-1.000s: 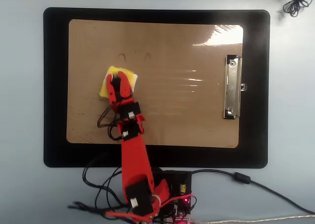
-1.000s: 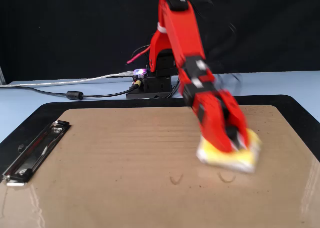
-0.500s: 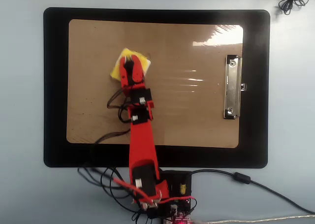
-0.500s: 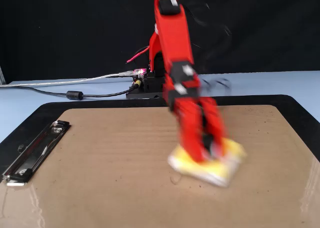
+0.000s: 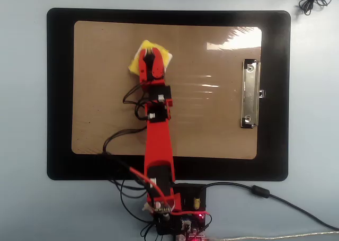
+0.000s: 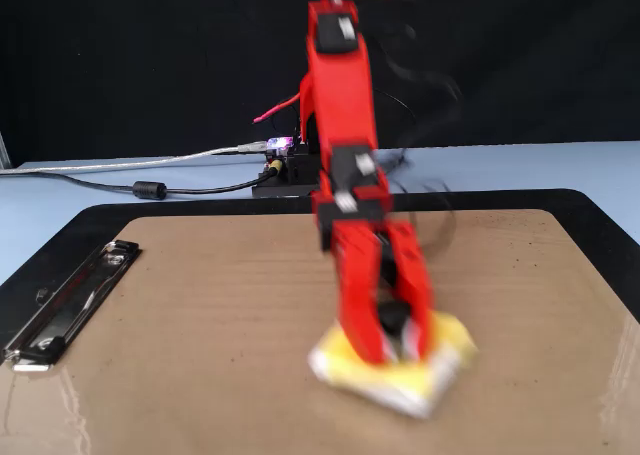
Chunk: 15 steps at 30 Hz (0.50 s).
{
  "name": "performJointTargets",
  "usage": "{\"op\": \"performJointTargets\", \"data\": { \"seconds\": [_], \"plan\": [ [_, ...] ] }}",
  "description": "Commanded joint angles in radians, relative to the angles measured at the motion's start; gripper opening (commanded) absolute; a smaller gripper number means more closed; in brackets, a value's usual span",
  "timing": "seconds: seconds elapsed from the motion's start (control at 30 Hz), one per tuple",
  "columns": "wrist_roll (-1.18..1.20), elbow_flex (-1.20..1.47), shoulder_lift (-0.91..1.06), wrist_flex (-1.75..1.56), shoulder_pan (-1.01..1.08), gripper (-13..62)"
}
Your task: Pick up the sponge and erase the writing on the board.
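Note:
The tan-brown board (image 5: 212, 124) lies on a black mat (image 5: 59, 92). The yellow sponge (image 5: 134, 64) rests on the board's far left part in the overhead view. My red gripper (image 5: 152, 52) reaches down onto it, its jaws over the sponge's centre. In the fixed view the gripper (image 6: 396, 347) is blurred and presses on the sponge (image 6: 400, 383), which sits on the board (image 6: 200, 325) near the front. No writing shows on the board in either view.
The silver clip (image 5: 250, 92) sits at the board's right edge in the overhead view and at the left in the fixed view (image 6: 70, 300). The arm's base with its electronics (image 5: 175, 214) and cables stands beyond the mat's near edge.

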Motion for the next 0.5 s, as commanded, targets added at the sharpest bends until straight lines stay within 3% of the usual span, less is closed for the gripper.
{"op": "performJointTargets", "data": {
  "seconds": [0.0, 0.07, 0.27, 0.33, 0.47],
  "plan": [
    [0.018, 0.201, 0.225, 0.074, 0.012, -7.6],
    [0.017, 0.305, 0.334, 0.064, 0.012, -7.6],
    [0.015, -0.354, -0.256, -0.005, 0.055, -7.6],
    [0.017, -0.310, -0.224, 0.002, 0.089, -7.6],
    [0.017, 0.198, 0.204, 0.002, 0.095, -7.6]
  ]
}}
